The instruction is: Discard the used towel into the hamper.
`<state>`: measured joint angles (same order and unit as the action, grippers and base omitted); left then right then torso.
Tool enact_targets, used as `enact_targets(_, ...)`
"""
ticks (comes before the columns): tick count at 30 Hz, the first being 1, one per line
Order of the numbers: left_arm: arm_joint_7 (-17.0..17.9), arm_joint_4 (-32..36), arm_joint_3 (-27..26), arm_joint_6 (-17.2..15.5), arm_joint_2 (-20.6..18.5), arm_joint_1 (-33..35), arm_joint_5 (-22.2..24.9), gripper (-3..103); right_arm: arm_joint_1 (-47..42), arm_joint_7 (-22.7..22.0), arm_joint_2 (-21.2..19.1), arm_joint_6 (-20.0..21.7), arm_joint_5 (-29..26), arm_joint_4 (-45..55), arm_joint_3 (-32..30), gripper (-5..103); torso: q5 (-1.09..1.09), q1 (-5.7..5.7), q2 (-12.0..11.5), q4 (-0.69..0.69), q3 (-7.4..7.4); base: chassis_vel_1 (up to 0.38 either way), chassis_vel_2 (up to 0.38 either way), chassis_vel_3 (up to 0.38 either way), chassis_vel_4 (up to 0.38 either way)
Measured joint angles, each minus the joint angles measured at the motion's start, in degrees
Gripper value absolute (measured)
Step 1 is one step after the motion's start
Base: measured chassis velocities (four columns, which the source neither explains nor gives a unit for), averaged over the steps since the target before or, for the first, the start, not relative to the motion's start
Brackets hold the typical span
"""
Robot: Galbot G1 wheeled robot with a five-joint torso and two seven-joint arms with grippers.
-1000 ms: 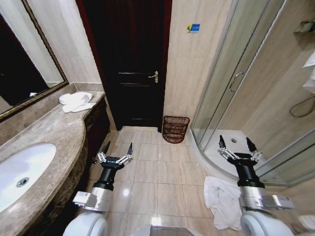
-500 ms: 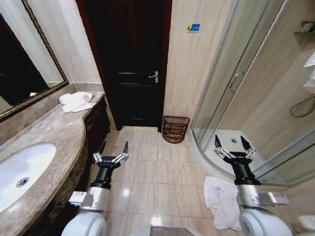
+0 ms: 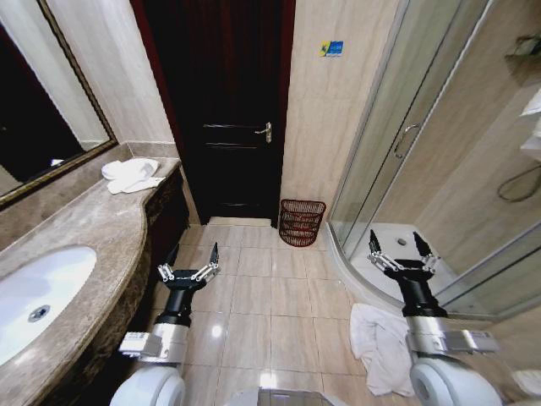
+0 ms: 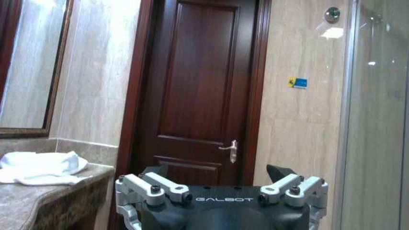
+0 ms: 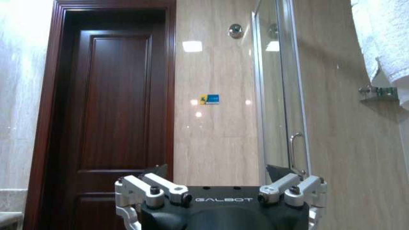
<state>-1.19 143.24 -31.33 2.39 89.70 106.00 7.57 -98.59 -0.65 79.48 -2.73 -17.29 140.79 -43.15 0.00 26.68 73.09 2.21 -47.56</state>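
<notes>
Both pincers released and held high over the bathroom floor, nothing grasped.

The left pincer [image 3: 188,260] hovers over the tiles just beside the surface [image 3: 93,228], fingers spread wide; the left wrist view shows the same spread fingers [image 4: 153,184] with the door [image 4: 198,91] ahead. The right pincer [image 3: 400,251] is likewise released, hanging near the shower. A white towel [image 3: 380,342] lies crumpled on the floor just beside the right arm, below its pincer and apart from it. The hamper [image 3: 301,222] stands upright on the floor against the far wall, between the door and the shower glass, well apart from both pincers. A second white towel [image 3: 128,174] lies folded on the surface's far end, near the mirror.
</notes>
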Motion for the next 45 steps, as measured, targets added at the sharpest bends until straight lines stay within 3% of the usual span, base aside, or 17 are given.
enact_targets(22,0.81,0.00,0.48,1.00,1.16,0.07,0.25,100,-0.30,0.31,-0.15,0.61,-1.05,1.58,0.00,100,0.00,0.00,0.00,0.00,0.00,-0.001,0.001,0.002,-0.001)
enact_targets(45,-0.13,0.00,0.45,1.48,0.65,-0.31,0.51,100,-0.12,0.90,-0.13,0.16,-1.42,1.46,-0.03,100,-0.02,0.01,0.00,-0.01,0.00,-0.102,0.105,0.107,-0.111)
